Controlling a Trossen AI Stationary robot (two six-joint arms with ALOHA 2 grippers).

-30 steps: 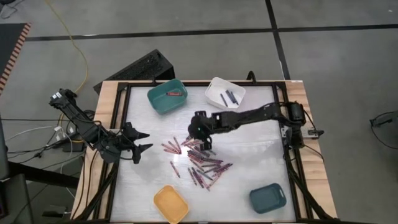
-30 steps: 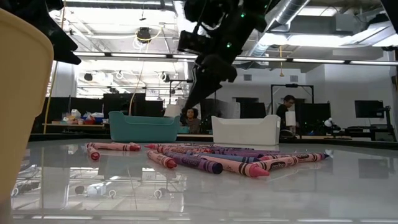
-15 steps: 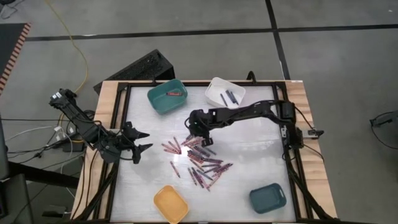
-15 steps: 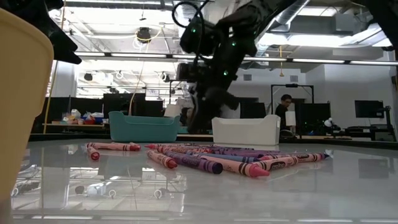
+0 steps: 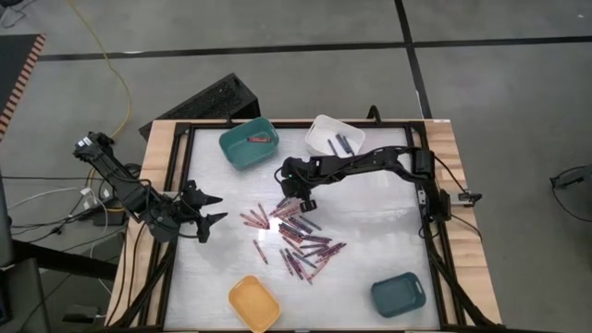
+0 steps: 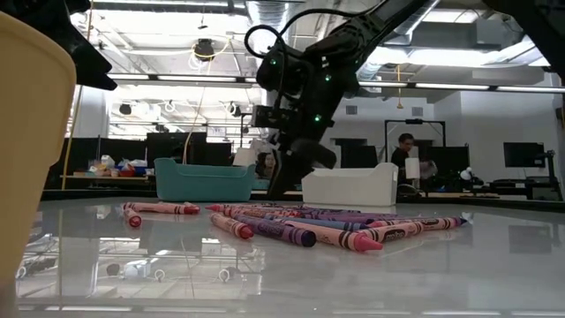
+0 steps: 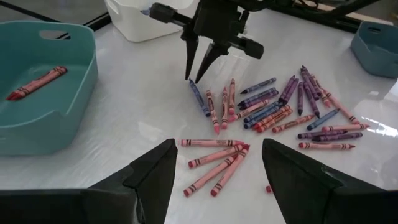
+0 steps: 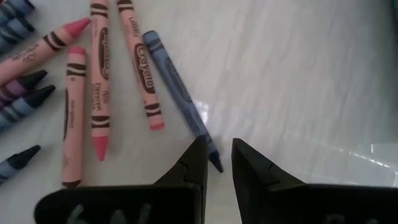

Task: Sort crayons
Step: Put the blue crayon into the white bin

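The right pincer (image 5: 297, 198) hangs at the upper edge of the crayon pile (image 5: 296, 236) in the centre of the high view. Its fingers stand narrowly apart with nothing between them, tips just over the end of a blue crayon (image 8: 179, 96) that lies at the pile's edge beside three red and pink ones. The left pincer (image 5: 205, 209) waits at the left of the high view, fingers spread wide and empty.

The teal bin (image 5: 249, 143) at upper centre-left holds one red crayon (image 5: 261, 140). The white bin (image 5: 334, 136) at upper centre holds a few dark ones.

Risks:
- With so small a gap, one finger may land on top of the blue crayon and roll it across the glossy tabletop (image 5: 370, 222).
- A grip at the very tip may let the crayon pivot or slip on lifting.
- The neighbouring red crayon (image 8: 142, 78) lies close and could be nudged or caught.

Not determinable:
- Whether the fingertips touch the tabletop.
- The contents of the yellow bin (image 5: 254, 302) and the second teal bin (image 5: 399, 294), both at the bottom of the high view.
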